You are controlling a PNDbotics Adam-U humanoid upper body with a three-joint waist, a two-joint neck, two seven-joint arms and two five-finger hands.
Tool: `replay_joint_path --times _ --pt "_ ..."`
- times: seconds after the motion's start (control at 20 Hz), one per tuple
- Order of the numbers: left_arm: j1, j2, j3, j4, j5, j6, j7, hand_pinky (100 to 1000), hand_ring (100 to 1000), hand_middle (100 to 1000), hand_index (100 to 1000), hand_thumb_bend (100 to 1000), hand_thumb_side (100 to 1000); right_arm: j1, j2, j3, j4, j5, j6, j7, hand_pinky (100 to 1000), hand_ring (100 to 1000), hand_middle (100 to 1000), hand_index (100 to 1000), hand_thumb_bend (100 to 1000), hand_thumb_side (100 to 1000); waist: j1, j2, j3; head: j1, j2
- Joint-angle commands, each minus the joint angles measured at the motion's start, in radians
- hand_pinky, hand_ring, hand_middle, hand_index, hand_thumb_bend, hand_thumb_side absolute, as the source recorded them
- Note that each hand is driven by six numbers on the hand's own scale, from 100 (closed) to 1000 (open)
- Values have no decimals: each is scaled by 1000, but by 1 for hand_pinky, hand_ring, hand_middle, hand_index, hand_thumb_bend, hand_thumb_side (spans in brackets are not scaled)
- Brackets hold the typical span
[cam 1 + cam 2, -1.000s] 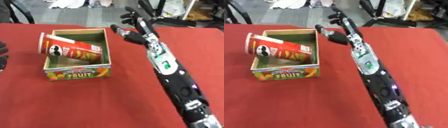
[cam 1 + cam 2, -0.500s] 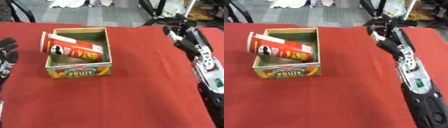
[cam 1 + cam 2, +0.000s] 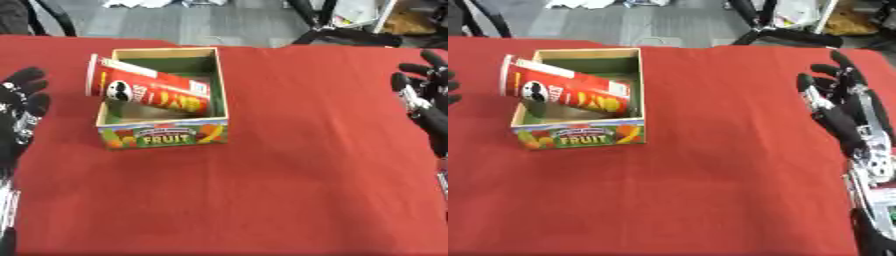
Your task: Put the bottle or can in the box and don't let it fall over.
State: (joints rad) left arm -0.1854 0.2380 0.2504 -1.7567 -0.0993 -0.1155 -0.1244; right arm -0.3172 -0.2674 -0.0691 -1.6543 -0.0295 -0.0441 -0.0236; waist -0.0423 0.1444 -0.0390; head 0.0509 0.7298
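**Can tilted across the box, both hands clear**

The red can (image 3: 149, 91) lies slanted in the fruit box (image 3: 163, 135), long axis left to right, its upper end propped over the left wall. The left hand (image 3: 19, 107) and right hand (image 3: 840, 102) hold nothing, fingers spread, well apart from it on the red table (image 3: 289, 170).

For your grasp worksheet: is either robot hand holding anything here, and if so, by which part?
Nothing is held. The left hand and right hand are open, apart from the can, which lies tilted in the box.
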Motion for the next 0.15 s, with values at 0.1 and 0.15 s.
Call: replay_joint_path --times 0.1,0.15 --pt "-5 19 4 -12 -1 -2 -2 864 861 819 886 656 720 13 11 -18 -36 10 -10 -4 872 788 794 972 316 409 6 -21 -6 6 14" --pt "-5 19 3 -12 -1 -2 -2 864 861 819 886 655 721 17 15 -20 -36 11 -11 -5 872 789 795 971 315 408 6 -22 -7 8 17"
